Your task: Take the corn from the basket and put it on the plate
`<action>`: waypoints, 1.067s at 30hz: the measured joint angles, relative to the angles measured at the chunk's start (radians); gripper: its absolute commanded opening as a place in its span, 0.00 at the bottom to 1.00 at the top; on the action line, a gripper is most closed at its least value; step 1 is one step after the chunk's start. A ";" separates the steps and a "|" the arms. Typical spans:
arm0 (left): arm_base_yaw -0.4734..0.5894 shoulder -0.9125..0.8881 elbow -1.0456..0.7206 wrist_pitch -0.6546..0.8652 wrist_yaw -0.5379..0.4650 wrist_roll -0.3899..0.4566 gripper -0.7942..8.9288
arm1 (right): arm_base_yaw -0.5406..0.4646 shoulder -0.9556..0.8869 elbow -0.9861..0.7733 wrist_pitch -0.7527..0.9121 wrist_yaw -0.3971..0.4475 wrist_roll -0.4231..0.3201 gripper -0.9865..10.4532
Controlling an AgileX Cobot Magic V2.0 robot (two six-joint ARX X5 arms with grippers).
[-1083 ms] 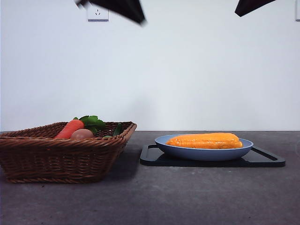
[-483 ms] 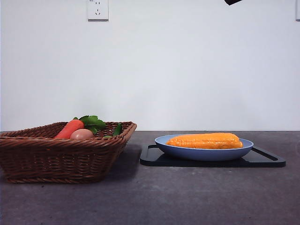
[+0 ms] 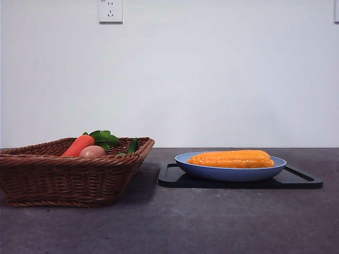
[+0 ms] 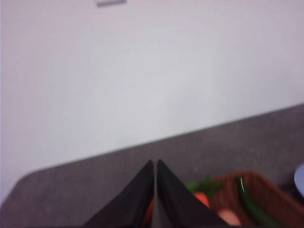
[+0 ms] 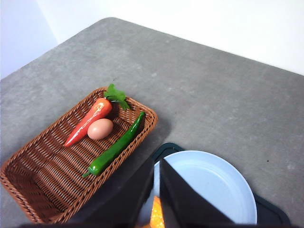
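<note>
The corn (image 3: 231,159) lies lengthwise on the light-blue plate (image 3: 212,170), which sits on a black tray (image 3: 302,180) on the grey tabletop (image 3: 175,222). Beside the tray stands the wicker basket (image 3: 63,180), holding a carrot (image 5: 89,121), an egg (image 5: 100,128) and a green chili pepper (image 5: 115,149). The left tool (image 4: 155,164) hangs above the basket with its jaws pressed together, holding nothing. The right tool (image 5: 157,164) hovers over the plate, jaws nearly touching, empty.

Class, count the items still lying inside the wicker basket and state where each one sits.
3. In the basket, the carrot lies near the rim, the egg sits touching it, and the green chili pepper lies alongside. None seems hidden.
</note>
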State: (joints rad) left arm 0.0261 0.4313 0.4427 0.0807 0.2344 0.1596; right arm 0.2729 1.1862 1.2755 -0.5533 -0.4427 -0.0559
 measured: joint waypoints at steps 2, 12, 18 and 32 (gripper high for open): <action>0.000 -0.047 -0.080 0.010 0.000 0.000 0.09 | 0.000 0.000 0.000 0.005 0.000 0.000 0.09; 0.001 -0.234 -0.345 -0.014 -0.028 0.000 0.09 | 0.000 0.000 0.000 0.042 0.000 0.000 0.09; 0.001 -0.320 -0.406 -0.042 -0.029 0.000 0.09 | 0.000 0.000 0.000 0.042 0.000 0.000 0.09; 0.001 -0.426 -0.412 -0.250 -0.043 -0.017 0.09 | 0.000 0.000 0.000 0.042 0.000 0.000 0.09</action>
State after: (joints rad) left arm 0.0269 0.0055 0.0311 -0.1692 0.1909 0.1429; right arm 0.2729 1.1862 1.2755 -0.5117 -0.4423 -0.0559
